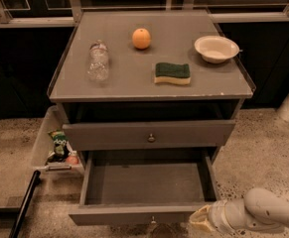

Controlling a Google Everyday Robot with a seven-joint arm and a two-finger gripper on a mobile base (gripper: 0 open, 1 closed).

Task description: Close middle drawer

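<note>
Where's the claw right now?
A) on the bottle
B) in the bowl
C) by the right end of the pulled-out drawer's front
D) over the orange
C: the claw sits low by the right end of the front of the wide-open middle drawer, well below the cabinet top.

speckled stone floor [265, 148], dark panels [15, 78] behind a grey cabinet [134, 81], dim light.
</note>
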